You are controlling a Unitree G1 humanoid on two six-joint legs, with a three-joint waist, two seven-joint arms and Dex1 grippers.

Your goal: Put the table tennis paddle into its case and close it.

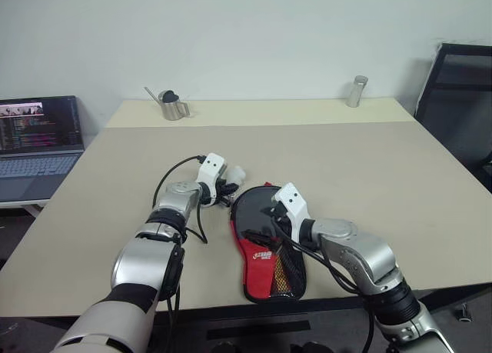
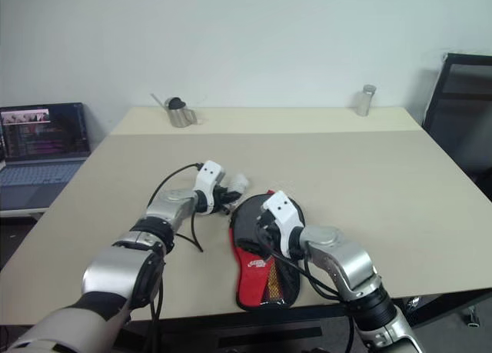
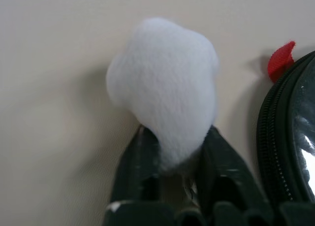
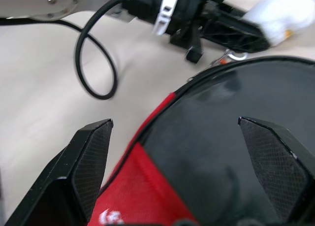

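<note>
The case [image 1: 265,249] lies flat near the table's front edge, with a black round head, a red panel bearing a white logo and a mesh pocket. Its black zip [image 3: 275,137] runs round the head. The table tennis paddle is hidden. My left gripper [image 3: 177,133] is beside the head's far left rim, shut on a white fluffy tuft [image 3: 165,88] that rests on the table right by the zip. My right gripper [image 4: 174,121] hovers open over the case's glossy black head [image 4: 221,152], one finger on each side and nothing between them.
A small metal jug [image 1: 173,105] and a metal cylinder [image 1: 356,91] stand at the table's far edge. An open laptop [image 1: 38,138] sits on a lower surface to the left. To the right stands a black chair [image 1: 461,99]. The left arm's cable [image 1: 173,184] loops over the table.
</note>
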